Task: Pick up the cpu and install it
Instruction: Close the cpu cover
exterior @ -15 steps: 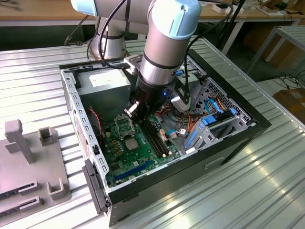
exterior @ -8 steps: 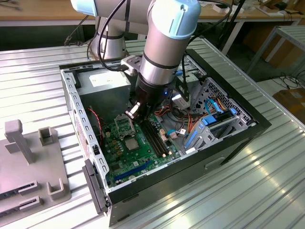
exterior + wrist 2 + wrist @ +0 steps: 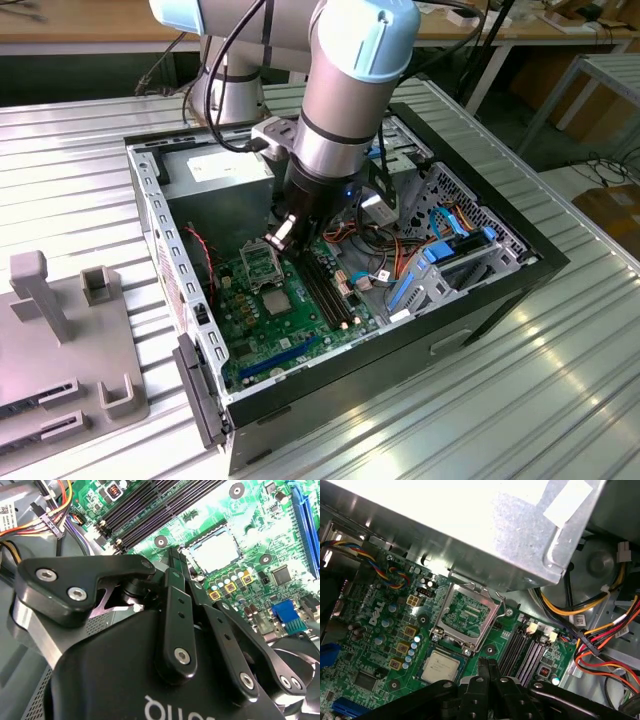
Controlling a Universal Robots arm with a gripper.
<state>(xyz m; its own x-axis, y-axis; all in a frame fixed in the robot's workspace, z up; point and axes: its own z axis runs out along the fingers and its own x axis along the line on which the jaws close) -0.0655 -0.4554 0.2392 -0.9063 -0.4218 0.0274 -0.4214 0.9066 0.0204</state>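
At the exterior view's left, a grey plastic fixture block (image 3: pixel 45 340) stands on the ribbed metal table (image 3: pixel 560 390). Right of it lies the open black computer case (image 3: pixel 500 290) with its green circuit board (image 3: pixel 240 320). The small square cpu with the pale silver-tan face (image 3: pixel 277 305) sits flat in its socket, and the black-and-silver socket frame (image 3: pixel 252 262) is raised open on its far side. My gripper (image 3: pixel 280 238) hangs near the cpu without touching it, jaws clenched on nothing. Blue plastic drive brackets (image 3: pixel 440 265) stand at the case's right.
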